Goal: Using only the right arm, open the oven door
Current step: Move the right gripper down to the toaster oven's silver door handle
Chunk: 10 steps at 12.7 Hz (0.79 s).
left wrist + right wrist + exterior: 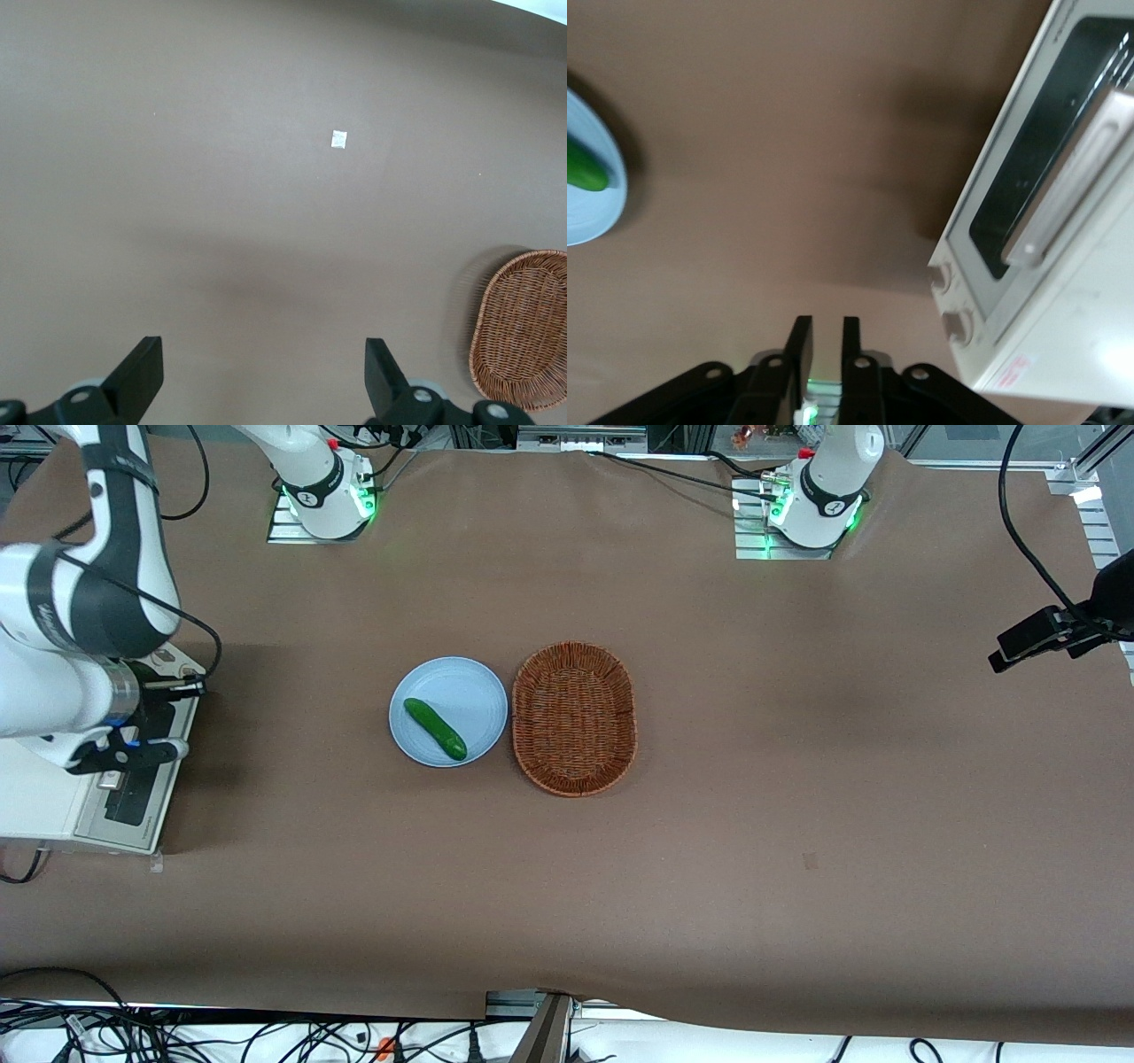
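The white toaster oven (35,802) stands at the working arm's end of the table. Its oven door (133,797) faces the middle of the table. In the right wrist view the oven door (1028,159) shows its dark glass and silver bar handle (1063,186), and it looks flush with the oven's front, above two knobs (948,301). The right arm (80,620) hangs over the oven. Its gripper (120,757) is beside the oven. The gripper (824,326) is slightly open with nothing between its fingers, apart from the handle and over bare table.
A light blue plate (447,682) with a green cucumber (435,729) sits mid-table, beside a wicker basket (574,717). The plate's rim (589,212) shows in the right wrist view. The parked arm's black gripper shows at its end of the table.
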Each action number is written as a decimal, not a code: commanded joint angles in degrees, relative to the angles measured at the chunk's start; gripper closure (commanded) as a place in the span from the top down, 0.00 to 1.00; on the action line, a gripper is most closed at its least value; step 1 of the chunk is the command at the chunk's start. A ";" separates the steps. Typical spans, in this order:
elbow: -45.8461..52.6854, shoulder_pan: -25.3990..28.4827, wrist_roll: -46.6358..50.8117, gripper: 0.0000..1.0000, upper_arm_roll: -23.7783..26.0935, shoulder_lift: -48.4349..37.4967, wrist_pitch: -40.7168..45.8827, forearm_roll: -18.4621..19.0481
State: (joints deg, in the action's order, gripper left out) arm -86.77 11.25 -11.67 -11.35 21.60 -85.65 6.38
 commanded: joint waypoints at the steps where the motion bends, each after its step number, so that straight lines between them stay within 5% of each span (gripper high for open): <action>1: -4.71 -0.09 -6.93 0.00 0.01 -1.03 -5.12 5.11; 10: -6.04 -5.45 -21.80 0.00 -0.25 2.48 -13.04 15.58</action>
State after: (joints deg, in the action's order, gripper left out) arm -92.41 6.90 -30.80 -12.01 23.77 -97.21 20.33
